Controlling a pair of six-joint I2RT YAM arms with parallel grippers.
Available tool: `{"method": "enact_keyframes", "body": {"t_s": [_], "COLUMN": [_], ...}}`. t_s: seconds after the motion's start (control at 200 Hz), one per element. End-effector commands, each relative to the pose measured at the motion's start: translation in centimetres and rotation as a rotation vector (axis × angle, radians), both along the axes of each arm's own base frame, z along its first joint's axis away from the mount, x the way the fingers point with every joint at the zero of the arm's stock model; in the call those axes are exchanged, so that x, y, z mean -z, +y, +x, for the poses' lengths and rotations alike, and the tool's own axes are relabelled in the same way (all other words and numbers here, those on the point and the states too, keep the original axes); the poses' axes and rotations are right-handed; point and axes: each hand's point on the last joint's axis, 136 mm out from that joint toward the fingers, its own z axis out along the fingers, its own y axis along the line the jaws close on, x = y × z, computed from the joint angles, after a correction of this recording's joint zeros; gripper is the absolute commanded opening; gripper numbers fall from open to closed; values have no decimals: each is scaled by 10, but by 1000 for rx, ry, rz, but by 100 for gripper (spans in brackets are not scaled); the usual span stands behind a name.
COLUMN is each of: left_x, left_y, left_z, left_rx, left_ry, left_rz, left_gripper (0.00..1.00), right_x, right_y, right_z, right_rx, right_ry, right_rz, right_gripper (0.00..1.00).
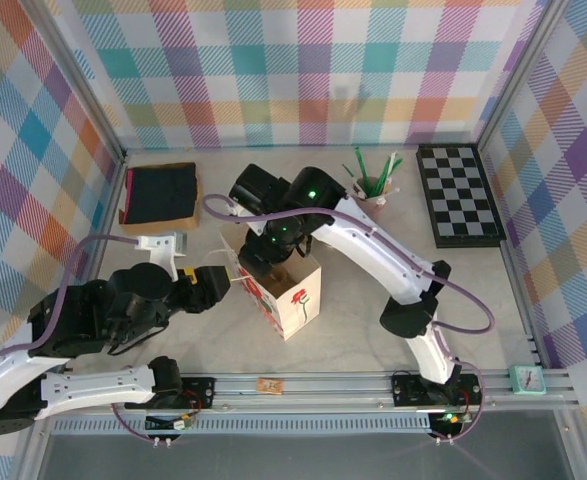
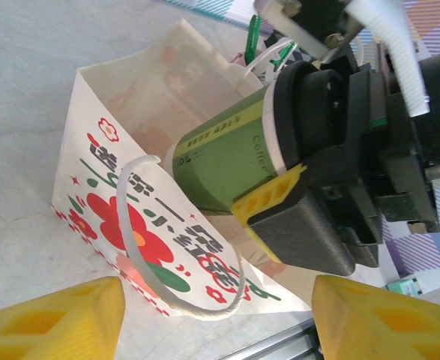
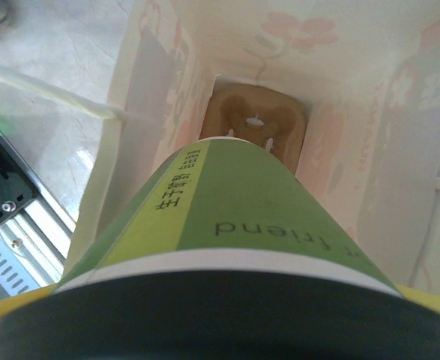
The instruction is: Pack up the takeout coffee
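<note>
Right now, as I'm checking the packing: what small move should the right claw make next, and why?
Probably lower it straight down: the right claw grips the takeout coffee at its lid end, base just inside the paper bag, with the brown holder on the bag floor below.

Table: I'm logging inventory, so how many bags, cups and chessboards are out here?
bag: 1
cups: 2, the coffee and the stick cup
chessboard: 1
Total: 4

Takeout coffee (image 2: 220, 157): green body, white rim, black lid. Paper bag (image 2: 103, 187): white, red-and-green flower print. Board (image 1: 459, 195): black-and-white checks.
</note>
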Motion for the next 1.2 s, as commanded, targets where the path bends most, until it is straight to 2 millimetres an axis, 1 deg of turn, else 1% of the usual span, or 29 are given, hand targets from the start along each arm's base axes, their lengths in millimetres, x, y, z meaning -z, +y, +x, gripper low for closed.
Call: {"method": "enact_keyframes", "body": {"t_s": [0.0, 0.21, 0.33, 0.39, 0.545, 0.695, 0.876, 1.001, 1.151, 1.196], "left_x": [0, 5, 4, 5, 5, 7, 14, 16, 16, 17], "left_y": [3, 3, 0, -3, -12, -13, -17, -16, -17, -17], "left_z": [4, 9, 10, 11, 14, 19, 24, 27, 29, 30], "left_rx": [-29, -49, -43, -37, -21, -27, -29, -40, -39, -39], "left_ry": [-27, -34, -36, -31, -14, -4, 20, 18, 20, 23], "left_rz": [2, 51, 59, 63, 74, 76, 69, 71, 74, 77], "left_gripper": [63, 56, 52, 49, 50, 49, 48, 42, 38, 35], "right_x": [12, 18, 25, 27, 31, 32, 34, 39, 48, 50], "right_y": [-4, -3, -6, -7, -14, -17, -22, -22, -23, -24], "right_z": [5, 6, 6, 6, 7, 5, 0, -3, -5, -5], "right_rx": [8, 17, 28, 40, 68, 81, 106, 122, 159, 171], "right_ry": [3, 16, 24, 23, 25, 37, 56, 68, 84, 87], "right_rz": [-50, -67, -91, -100, -125, -134, -153, -158, -164, -166], "right_gripper": [39, 38, 37, 37, 37, 37, 36, 37, 36, 36]}}
